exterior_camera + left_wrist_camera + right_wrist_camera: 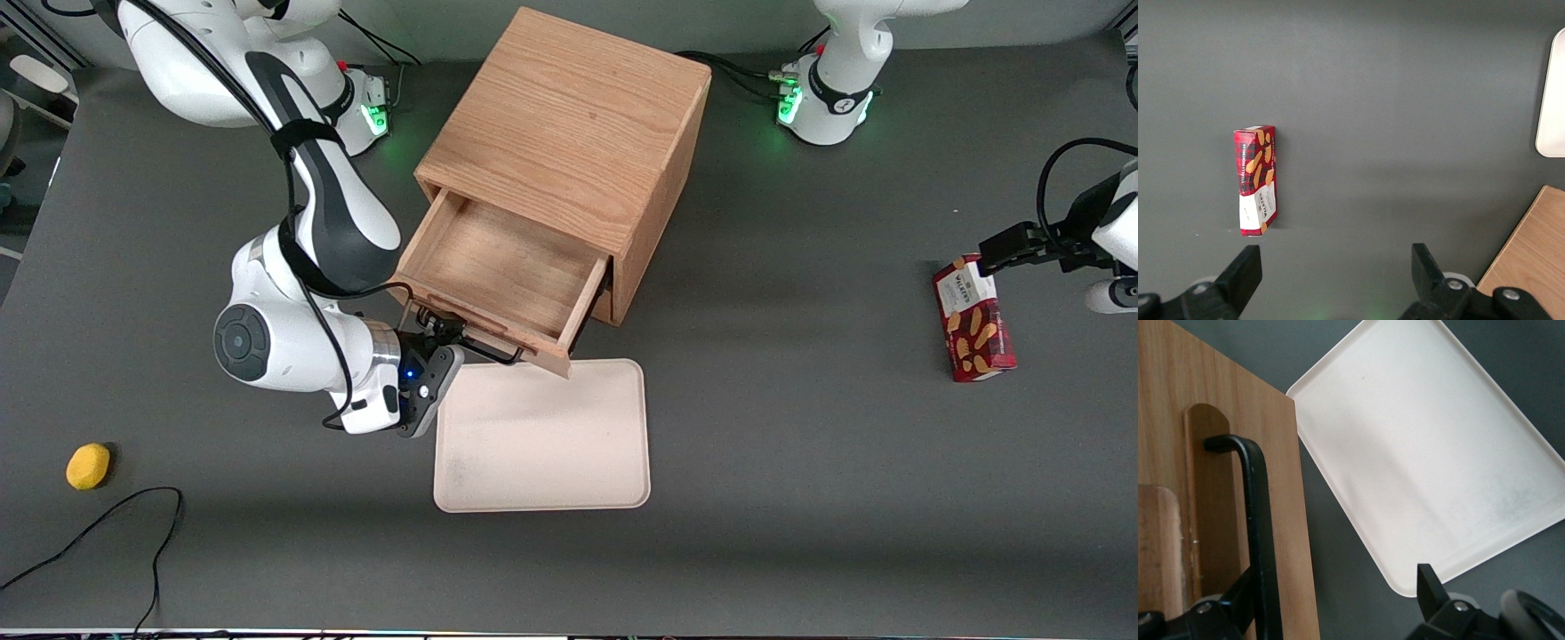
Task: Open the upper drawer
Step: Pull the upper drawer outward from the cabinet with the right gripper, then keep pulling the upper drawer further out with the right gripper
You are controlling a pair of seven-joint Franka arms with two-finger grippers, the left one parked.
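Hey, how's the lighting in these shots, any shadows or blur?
Front view: even light, the cabinet throws a soft shadow toward the parked arm's end; the gripper is at the upper drawer. Right wrist view: the handle looks slightly soft, the tray evenly lit.

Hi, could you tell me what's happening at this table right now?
The right arm is working on the upper drawer of the wooden cabinet. That drawer is already pulled well out and looks empty. The pincer is at the drawer's black wire handle, with its fingers open on either side of the bar. A cream tray lies on the table just in front of the cabinet. A red biscuit box lies toward the parked arm's end, a yellow object toward the working arm's.
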